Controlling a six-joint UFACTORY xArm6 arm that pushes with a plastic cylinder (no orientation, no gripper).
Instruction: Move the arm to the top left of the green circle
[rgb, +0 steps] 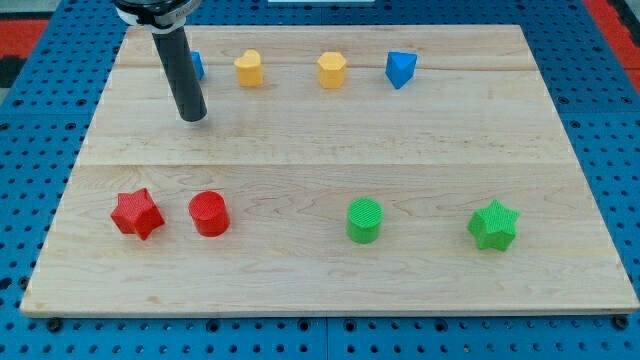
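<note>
My tip (194, 118) rests on the wooden counter (300, 150) in the view's upper left part, with the dark rod rising from it toward the view's top edge. There is no hand on this arm, only the straight rod, so nothing opens or closes.

The green circle (364, 220) stands in the lower half of the counter, a little right of centre. My tip is well apart from it, far toward the view's top left of that block.

A blue block (198, 66) sits just behind the rod near the top edge, mostly hidden by it, so its shape cannot be made out. To its right along the top row come a yellow block (249, 69), a second yellow block (332, 70) and a blue block with slanted faces (400, 69), each apart from its neighbours.

In the lower row, a red star (136, 213) lies at the view's left, with a red circle (209, 213) near it on its right. A green star (493, 224) lies to the right of the green circle, well apart from it.

My tip touches none of the blocks; the nearest one is the hidden blue block above it
</note>
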